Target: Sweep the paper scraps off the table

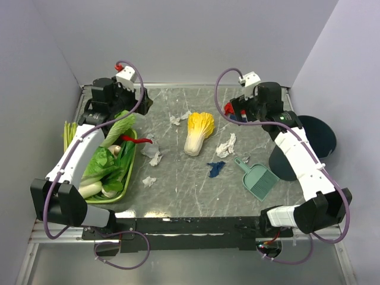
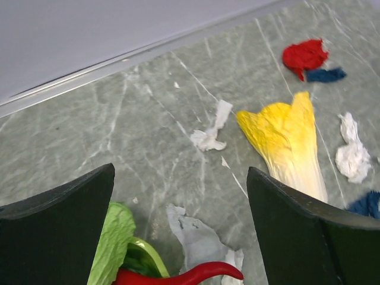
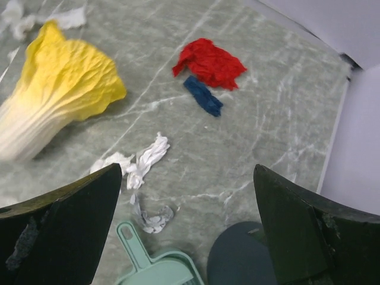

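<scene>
Paper scraps lie scattered on the marble table (image 1: 178,196): white wads (image 1: 226,145) (image 1: 156,158) (image 1: 149,181) (image 1: 174,119), a blue one (image 1: 215,168) and a red one (image 1: 228,108). My left gripper (image 1: 143,102) is open and empty above the far left; its wrist view (image 2: 181,172) shows a white scrap (image 2: 209,133) ahead and another (image 2: 199,237) below. My right gripper (image 1: 235,110) is open and empty at the far right; its wrist view (image 3: 187,169) shows red (image 3: 209,62), blue (image 3: 203,96) and white (image 3: 139,160) scraps.
A yellow-white napa cabbage (image 1: 199,132) lies mid-table. A green tray (image 1: 132,155) of vegetables stands at the left, with a red chili (image 1: 135,140) over its rim. A teal dustpan (image 1: 257,178) lies at the right. A dark round bin sits at the right edge.
</scene>
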Action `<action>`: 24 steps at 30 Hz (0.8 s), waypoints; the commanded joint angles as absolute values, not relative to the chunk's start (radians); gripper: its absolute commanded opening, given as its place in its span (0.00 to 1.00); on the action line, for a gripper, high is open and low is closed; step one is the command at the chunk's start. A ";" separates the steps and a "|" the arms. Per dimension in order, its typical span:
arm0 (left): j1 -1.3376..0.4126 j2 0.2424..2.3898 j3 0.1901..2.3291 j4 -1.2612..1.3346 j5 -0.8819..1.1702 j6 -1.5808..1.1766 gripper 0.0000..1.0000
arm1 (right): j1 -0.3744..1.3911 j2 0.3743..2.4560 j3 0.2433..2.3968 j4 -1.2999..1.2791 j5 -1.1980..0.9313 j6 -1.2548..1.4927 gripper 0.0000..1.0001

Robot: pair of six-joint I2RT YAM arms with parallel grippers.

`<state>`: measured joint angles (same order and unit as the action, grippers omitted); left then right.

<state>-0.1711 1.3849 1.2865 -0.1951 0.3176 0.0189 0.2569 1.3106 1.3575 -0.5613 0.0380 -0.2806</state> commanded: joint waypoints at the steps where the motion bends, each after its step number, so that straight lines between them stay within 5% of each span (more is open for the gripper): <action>1: -0.212 1.381 1.240 -0.202 0.394 0.089 0.98 | 0.262 1.264 1.365 -0.653 -0.135 -0.496 1.00; 16: -0.275 1.374 1.233 -0.403 0.643 0.348 0.97 | 0.233 1.158 1.146 -0.893 -0.259 -0.609 0.98; 24: -0.314 1.359 1.149 -0.314 0.584 0.307 0.98 | 0.174 1.124 0.937 -0.946 -0.202 -0.690 0.82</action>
<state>-0.3046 1.3861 1.1591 -0.3622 0.5682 0.2955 0.2218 1.1351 0.9791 -0.8810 -0.2081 -0.6228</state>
